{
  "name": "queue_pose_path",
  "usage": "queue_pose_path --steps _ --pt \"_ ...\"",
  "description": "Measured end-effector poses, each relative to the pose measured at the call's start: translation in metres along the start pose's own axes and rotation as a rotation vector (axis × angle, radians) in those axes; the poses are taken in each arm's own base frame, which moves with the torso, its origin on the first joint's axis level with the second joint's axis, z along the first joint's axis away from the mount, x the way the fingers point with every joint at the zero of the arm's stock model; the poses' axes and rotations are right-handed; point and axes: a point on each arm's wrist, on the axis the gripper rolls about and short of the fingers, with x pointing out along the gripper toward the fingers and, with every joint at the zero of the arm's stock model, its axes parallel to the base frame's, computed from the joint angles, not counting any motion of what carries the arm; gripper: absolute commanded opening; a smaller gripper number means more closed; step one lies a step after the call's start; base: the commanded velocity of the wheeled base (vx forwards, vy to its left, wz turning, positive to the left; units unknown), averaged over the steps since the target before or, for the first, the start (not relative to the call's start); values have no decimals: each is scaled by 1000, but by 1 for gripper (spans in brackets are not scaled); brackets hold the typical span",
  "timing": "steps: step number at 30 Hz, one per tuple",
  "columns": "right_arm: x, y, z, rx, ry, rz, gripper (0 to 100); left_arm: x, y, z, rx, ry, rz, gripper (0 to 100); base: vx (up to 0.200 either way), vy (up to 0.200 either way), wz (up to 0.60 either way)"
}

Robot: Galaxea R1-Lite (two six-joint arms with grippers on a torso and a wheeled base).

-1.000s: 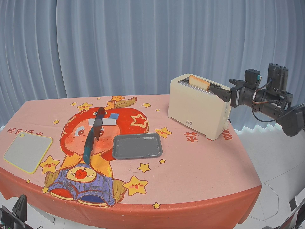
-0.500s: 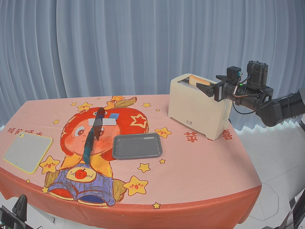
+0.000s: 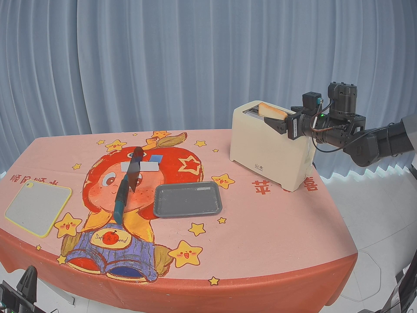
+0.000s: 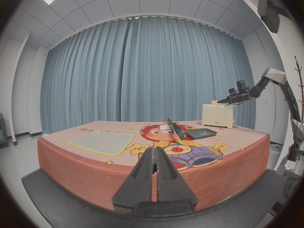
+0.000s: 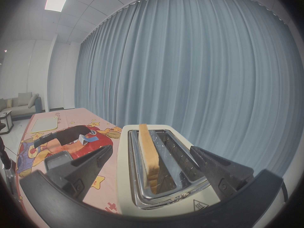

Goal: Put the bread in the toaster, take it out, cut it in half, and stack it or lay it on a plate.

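Golden toast slice (image 3: 273,111) stands upright in the toaster (image 3: 265,151) at the table's (image 3: 269,240) right; right end effector (image 5: 150,151), spread wide, lines up with it, presumably for extraction. Left end effector (image 4: 155,162) hangs pressed together.

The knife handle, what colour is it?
Teal. The knife handle shows best in the head view.

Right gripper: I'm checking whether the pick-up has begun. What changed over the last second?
The right gripper advanced from the toaster's right end along its top toward the bread, with the wrist sinking. Its jaws are open and hold nothing. The bread stays upright in its slot, and the knife, tray and cutting board lie as before.
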Motion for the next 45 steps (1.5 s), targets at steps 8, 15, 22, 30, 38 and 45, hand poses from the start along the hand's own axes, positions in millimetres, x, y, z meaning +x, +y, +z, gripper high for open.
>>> queue_pose_path --steps 8,15,22,30,38,45 --pt "2 1 1 -2 -2 1 100 0 0 0 0 0 0 0 0 0 0" --pt "2 1 1 -2 -3 2 100 0 0 0 0 0 0 0 0 0 0" --pt "1 1 0 -3 -1 3 0 0 0 0 0 0 0 0 0 0 0" --pt "0 2 1 -3 -2 3 0 0 0 0 0 0 0 0 0 0 0" --pt "-3 2 5 -5 -12 1 0 0 0 0 0 0 0 0 0 0 0" --pt "-8 3 11 -6 -31 0 0 0 0 0 0 0 0 0 0 0 0"
